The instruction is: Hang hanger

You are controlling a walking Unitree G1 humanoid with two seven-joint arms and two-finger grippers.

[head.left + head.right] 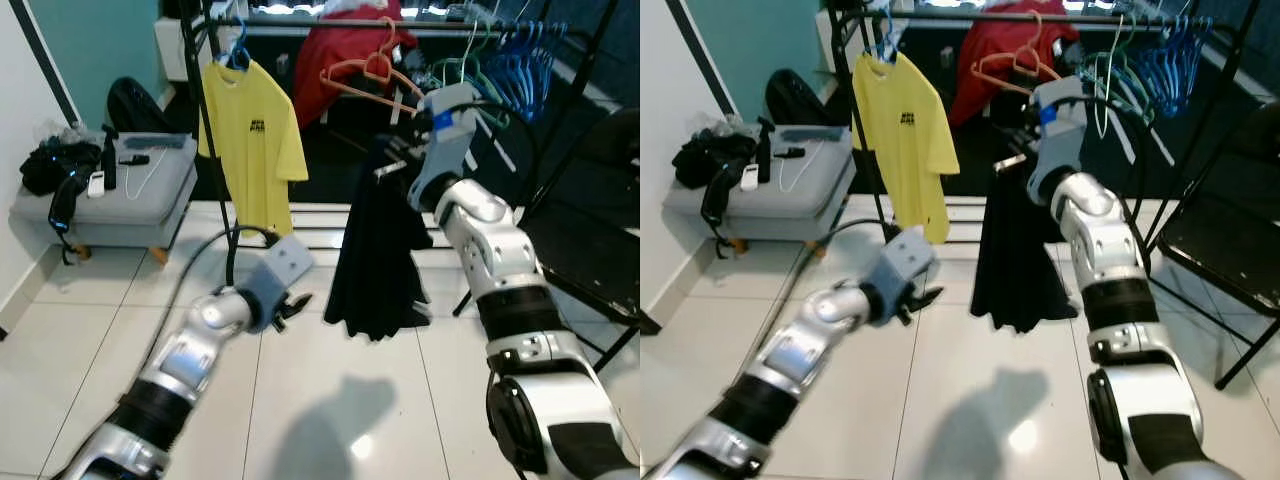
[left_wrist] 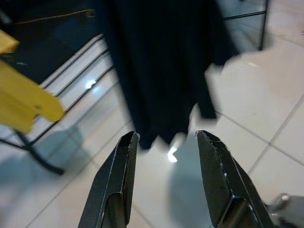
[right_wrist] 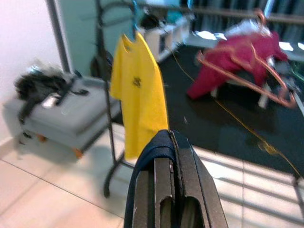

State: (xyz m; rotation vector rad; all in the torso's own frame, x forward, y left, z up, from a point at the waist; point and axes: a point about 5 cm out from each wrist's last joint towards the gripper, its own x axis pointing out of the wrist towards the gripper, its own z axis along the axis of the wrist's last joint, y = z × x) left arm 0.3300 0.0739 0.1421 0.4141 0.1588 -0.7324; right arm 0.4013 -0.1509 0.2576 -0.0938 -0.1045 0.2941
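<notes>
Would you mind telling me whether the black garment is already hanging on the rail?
Not yet. The black garment dangles below the rail, held up by the right gripper, whose fingers are shut on its fabric.

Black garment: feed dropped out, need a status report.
Right gripper shut on black garment, raised below rail. Left gripper open, low, empty. Orange hanger on rail nearby.

Rail [image 1: 300, 31] crowded — yellow shirt [image 1: 252, 140] at left end, orange hanger [image 1: 372, 72] mid-rail, blue hangers [image 1: 520, 65] right; gap between shirt and orange hanger — open tile floor [image 1: 330, 400] below
</notes>
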